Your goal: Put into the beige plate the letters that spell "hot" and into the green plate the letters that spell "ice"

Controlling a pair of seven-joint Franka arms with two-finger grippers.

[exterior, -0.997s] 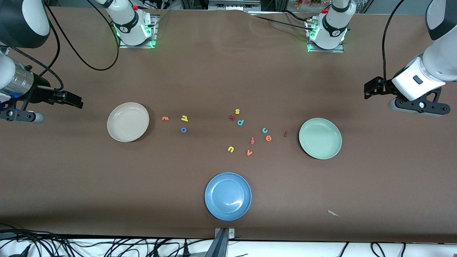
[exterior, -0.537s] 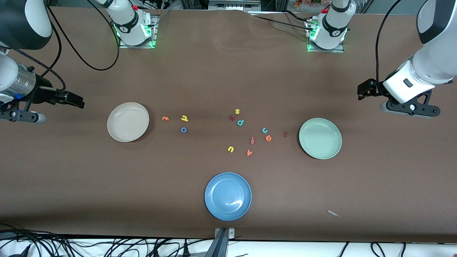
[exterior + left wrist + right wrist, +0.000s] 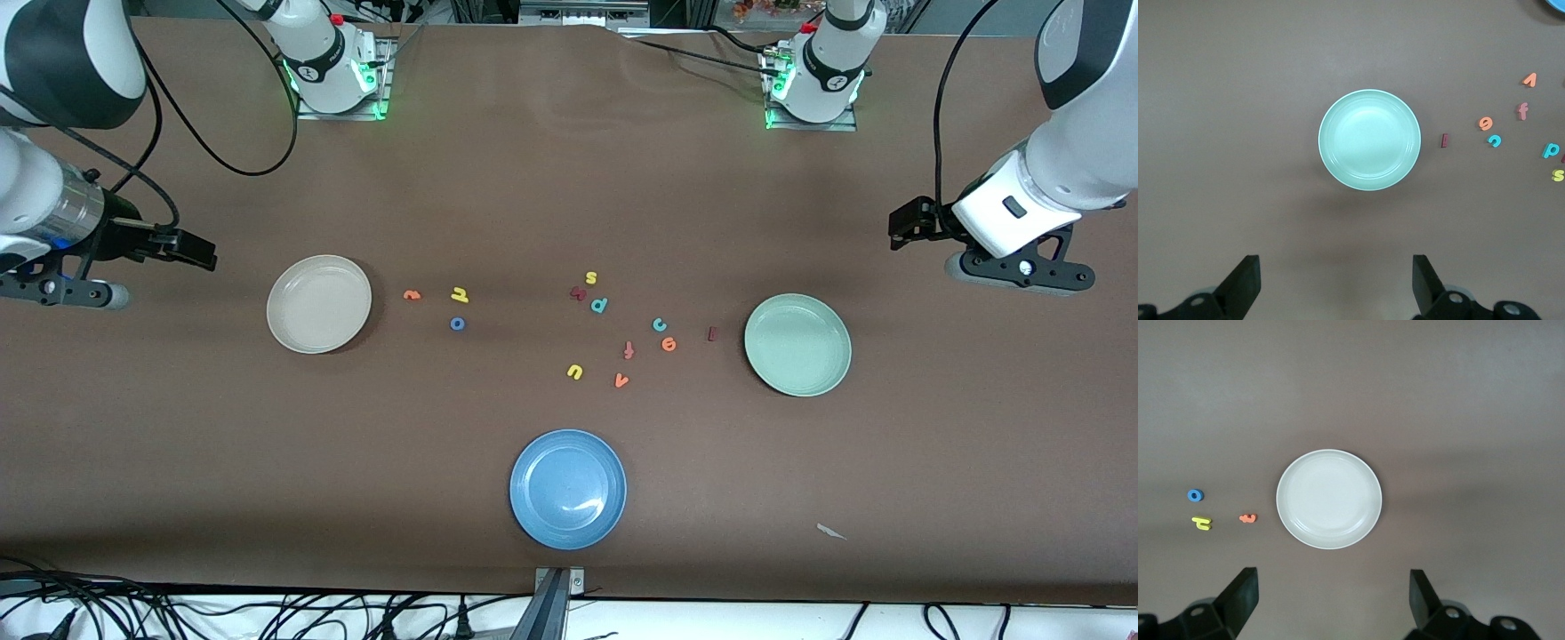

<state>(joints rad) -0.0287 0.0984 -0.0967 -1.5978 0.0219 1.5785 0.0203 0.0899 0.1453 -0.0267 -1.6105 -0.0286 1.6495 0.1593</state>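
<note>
The beige plate [image 3: 318, 303] [image 3: 1329, 499] sits toward the right arm's end, with the orange t [image 3: 411, 294], yellow h [image 3: 459, 294] and blue o [image 3: 457, 324] on the table beside it. Toward the left arm's end, the green plate [image 3: 797, 345] [image 3: 1369, 140] has the dark red i [image 3: 710, 333], orange e [image 3: 669, 344] and teal c [image 3: 659, 324] beside it. My right gripper [image 3: 58, 289] [image 3: 1331, 603] hangs open and holds nothing, over bare table near the beige plate. My left gripper [image 3: 1018, 269] [image 3: 1336, 287] also hangs open, with nothing in it, over bare table near the green plate.
A blue plate [image 3: 567, 488] lies nearer the front camera, mid-table. Other letters lie between the plates: yellow s [image 3: 590, 277], teal p [image 3: 599, 305], a reddish f [image 3: 629, 350], yellow u [image 3: 574, 372], orange v [image 3: 621, 380]. A scrap of paper [image 3: 831, 532] lies near the front edge.
The left gripper has drifted a little toward the table's middle. The right gripper has shifted slightly toward the beige plate. Letters and plates have not moved.
</note>
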